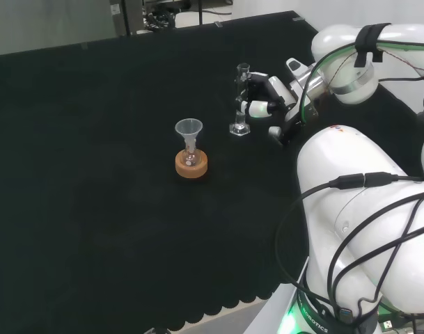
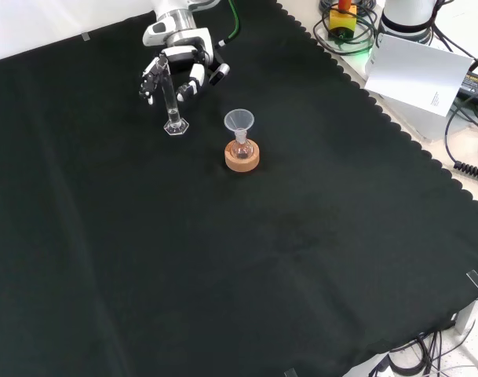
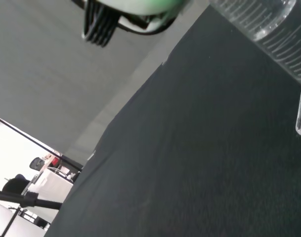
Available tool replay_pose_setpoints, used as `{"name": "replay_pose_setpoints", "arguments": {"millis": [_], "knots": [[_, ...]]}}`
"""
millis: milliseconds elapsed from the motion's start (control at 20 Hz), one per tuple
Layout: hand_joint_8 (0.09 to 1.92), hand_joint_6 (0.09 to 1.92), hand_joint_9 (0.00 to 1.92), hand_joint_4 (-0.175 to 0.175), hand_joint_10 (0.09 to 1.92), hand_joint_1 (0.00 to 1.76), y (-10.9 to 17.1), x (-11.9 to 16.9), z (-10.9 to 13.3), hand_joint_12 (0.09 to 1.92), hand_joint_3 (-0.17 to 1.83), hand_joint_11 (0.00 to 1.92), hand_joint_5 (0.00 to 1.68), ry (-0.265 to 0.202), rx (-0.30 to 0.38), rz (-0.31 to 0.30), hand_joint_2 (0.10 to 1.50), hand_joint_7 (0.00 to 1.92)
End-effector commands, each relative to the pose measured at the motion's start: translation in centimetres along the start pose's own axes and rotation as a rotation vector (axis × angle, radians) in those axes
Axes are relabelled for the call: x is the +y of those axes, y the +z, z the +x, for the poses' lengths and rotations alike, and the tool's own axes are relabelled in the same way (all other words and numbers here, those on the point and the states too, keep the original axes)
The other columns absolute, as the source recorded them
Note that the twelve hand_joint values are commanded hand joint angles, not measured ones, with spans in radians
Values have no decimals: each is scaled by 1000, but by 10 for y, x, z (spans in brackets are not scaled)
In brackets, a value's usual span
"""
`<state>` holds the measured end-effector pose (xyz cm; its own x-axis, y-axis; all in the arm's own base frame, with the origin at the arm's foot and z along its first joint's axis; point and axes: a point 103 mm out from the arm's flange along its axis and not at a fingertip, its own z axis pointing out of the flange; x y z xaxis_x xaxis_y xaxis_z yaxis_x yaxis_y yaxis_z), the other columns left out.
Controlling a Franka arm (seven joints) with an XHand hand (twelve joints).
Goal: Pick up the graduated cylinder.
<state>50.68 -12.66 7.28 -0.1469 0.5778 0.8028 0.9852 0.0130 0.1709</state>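
- The graduated cylinder (image 2: pixel 171 100) is seen upright on the table (image 2: pixel 223 259).
- The hand (image 2: pixel 184 75) is curled around it, apparently touching.

Robotics lab: black-cloth bench (image 2: pixel 301 259), glass funnel (image 2: pixel 239 120) in flask on cork ring (image 2: pixel 242 157), cable clutter (image 2: pixel 466 94) at edge.

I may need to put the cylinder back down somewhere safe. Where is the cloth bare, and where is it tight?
In the front view, the cloth is bare from the cork stand down to the near edge, and out to both sides. It is crowded near the top, where the hand stands at the graduated cylinder, with the funnel and its flask just right of the cylinder's base.
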Motion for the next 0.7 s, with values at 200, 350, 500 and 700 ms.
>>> {"name": "replay_pose_setpoints", "arguments": {"millis": [200,350,500,700], "knots": [[621,607,871,5,425,1097,3,0,1,1116,613,682,707,-4,19,-6,702,592],[625,613,899,0,410,1116,4,-1,4,1086,614,735,725,3,31,-18,721,610],[626,614,920,-3,395,1126,3,0,1,1062,614,770,733,4,44,-22,738,619],[628,614,949,-6,380,1131,4,1,3,1038,610,808,748,-8,44,-15,750,635]]}}
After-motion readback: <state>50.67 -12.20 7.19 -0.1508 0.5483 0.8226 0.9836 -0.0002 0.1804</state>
